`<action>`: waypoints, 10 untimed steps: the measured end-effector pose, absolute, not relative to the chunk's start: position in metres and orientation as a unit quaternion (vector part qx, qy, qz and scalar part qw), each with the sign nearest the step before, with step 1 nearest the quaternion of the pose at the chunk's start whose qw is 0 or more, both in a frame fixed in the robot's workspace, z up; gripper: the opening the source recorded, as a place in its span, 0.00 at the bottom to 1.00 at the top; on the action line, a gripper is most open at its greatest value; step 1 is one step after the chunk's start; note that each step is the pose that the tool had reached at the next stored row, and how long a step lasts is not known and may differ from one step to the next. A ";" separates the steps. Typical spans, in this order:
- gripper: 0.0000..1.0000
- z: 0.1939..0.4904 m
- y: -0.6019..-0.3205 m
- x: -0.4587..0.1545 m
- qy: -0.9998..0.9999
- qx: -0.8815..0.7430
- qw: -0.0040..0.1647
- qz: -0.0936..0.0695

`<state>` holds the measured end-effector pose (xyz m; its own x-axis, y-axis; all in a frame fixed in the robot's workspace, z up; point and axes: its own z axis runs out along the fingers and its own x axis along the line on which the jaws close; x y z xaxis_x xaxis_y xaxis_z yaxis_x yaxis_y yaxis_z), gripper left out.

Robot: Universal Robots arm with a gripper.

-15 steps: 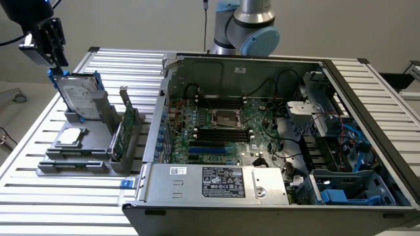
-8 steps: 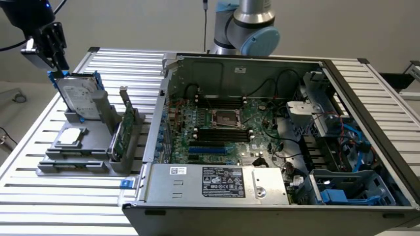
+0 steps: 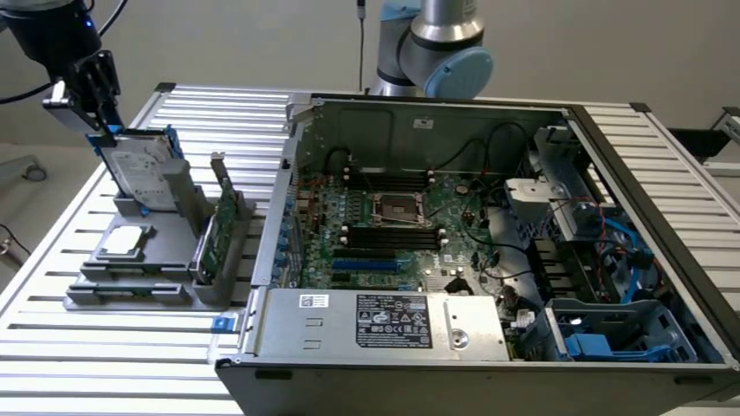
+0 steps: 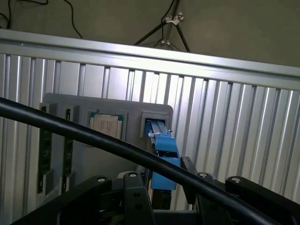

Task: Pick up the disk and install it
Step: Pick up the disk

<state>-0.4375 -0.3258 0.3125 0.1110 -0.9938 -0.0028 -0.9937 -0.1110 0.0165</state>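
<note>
Disk (image 3: 134,166) bottom inside grey holder (image 3: 127,208)

Exterior view high over table (image 3: 69,347) and case (image 3: 653,204); wrist view close above shared holder (image 3: 168,243).

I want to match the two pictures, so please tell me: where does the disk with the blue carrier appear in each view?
Exterior view: the disk stands upright in the grey holder, at the exterior view's left.
Wrist view: the disk is seen edge-on, its blue carrier toward the camera, standing in a slot of the grey holder.
Shared landmark: the square silver chip, lying flat in the same holder.
</note>
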 end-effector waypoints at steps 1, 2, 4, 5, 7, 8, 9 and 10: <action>0.42 0.311 -0.326 -0.438 -0.667 0.745 0.005 -0.007; 0.42 0.309 -0.326 -0.438 -0.667 0.745 0.005 -0.007; 0.42 0.305 -0.326 -0.438 -0.667 0.745 0.005 -0.007; 0.42 0.304 -0.326 -0.439 -0.667 0.745 0.005 -0.007; 0.42 0.300 -0.326 -0.440 -0.667 0.745 0.005 -0.007; 0.42 0.298 -0.326 -0.440 -0.667 0.745 0.005 -0.007; 0.42 0.296 -0.326 -0.441 -0.667 0.745 0.005 -0.006; 0.42 0.294 -0.326 -0.441 -0.667 0.745 0.005 -0.006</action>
<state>-0.4409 -0.3261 0.2944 0.1111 -0.9938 -0.0028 -0.9937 -0.1112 0.0161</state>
